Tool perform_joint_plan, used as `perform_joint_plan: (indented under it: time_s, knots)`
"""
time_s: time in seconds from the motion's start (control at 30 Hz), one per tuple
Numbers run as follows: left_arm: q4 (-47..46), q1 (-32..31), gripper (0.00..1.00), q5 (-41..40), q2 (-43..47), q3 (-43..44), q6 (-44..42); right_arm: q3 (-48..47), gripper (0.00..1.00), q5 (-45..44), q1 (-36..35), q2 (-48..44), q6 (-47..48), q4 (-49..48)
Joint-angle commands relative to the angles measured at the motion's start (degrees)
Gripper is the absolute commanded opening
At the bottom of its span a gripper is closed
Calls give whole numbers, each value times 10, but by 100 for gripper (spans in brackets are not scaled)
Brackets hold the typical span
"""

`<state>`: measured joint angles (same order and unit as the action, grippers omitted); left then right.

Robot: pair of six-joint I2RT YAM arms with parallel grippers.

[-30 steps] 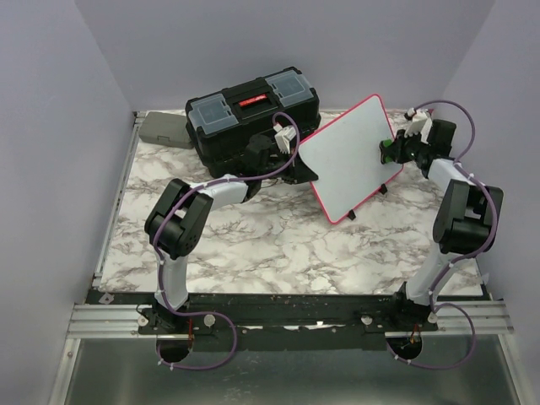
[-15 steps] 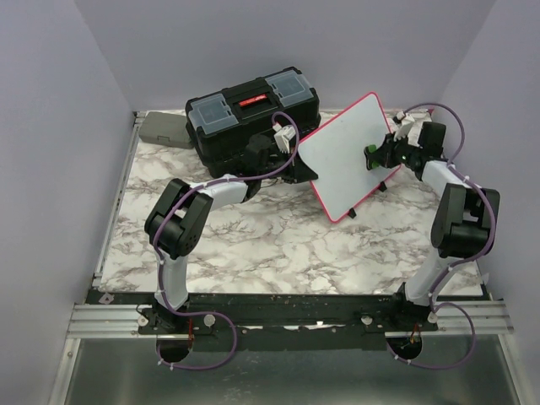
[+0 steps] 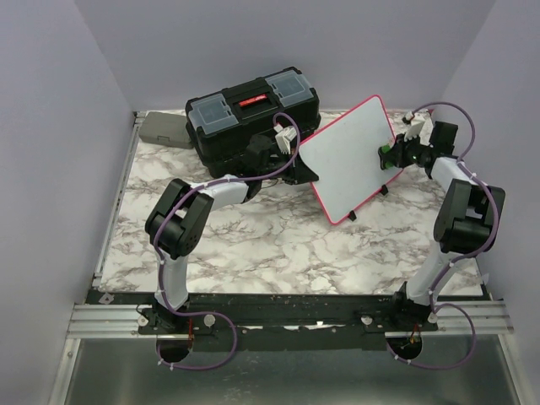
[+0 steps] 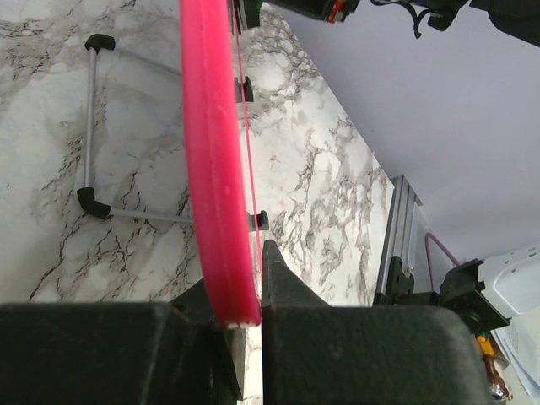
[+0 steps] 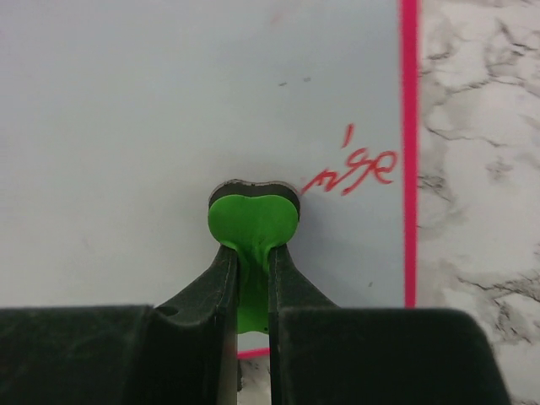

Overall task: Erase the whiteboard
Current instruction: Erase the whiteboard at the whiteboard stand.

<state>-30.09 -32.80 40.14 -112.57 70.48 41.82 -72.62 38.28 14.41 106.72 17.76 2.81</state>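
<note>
Though veined grey, white tabletop [image 3: 253,245] beneath whiteboard [image 3: 350,164], lilac walls [image 3: 51,126].

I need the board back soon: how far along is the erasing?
Nearly done: most of the pink-framed white whiteboard looks clean. In hand: the left end effector clamps its frame, and the right end effector holds a green eraser at the surface. Left: a small red scribble beside the frame edge.

Small rectangular white board with pink-red rounded frame [image 3: 350,160]: stands tilted on thin black-tipped feet [image 3: 352,216], far right part of marbled desk [image 3: 253,245]. Surface mostly blank; short red scribble [image 5: 354,171] just beside one frame edge.
</note>
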Motion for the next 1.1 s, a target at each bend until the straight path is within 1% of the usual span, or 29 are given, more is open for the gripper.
perform_joint_plan:
  time_s: [0.0, 0.07, 0.13, 0.23, 0.37, 0.57, 0.73, 0.83, 0.9, 0.97, 1.07]
  knots:
    - [-11, -13, 0, 63, -12, -4, 17, 28, 1, 115, -34, 11, 130, 123]
    - [-11, -13, 0, 63, -12, -5, 17, 37, 1, 118, -50, 3, 112, 102]
    - [-11, -13, 0, 63, -9, -9, 16, 37, 1, 110, -53, -7, 57, 46]
    - [-10, -13, 0, 62, -8, -14, 14, 8, 1, 48, -53, -10, -13, -2]
    - [-9, -13, 0, 62, -7, -16, 13, -37, 1, -23, -44, -7, -43, -16]
    - [-7, -12, 0, 62, -5, -14, 12, -51, 1, -71, -14, 10, -49, -12]
    - [-12, -12, 0, 61, -6, -13, 14, -15, 1, -97, -4, 25, 9, 16]
    - [-15, -12, 0, 60, -8, -11, 16, 11, 1, -61, -2, 28, 53, 48]
    - [-16, -12, 0, 60, -10, -10, 17, 24, 1, 8, -3, 25, 95, 87]
    - [-16, -12, 0, 61, -12, -7, 18, 37, 1, 73, -8, 16, 116, 102]
    - [-13, -12, 0, 61, -12, -7, 19, 46, 1, 111, -21, -6, 106, 87]
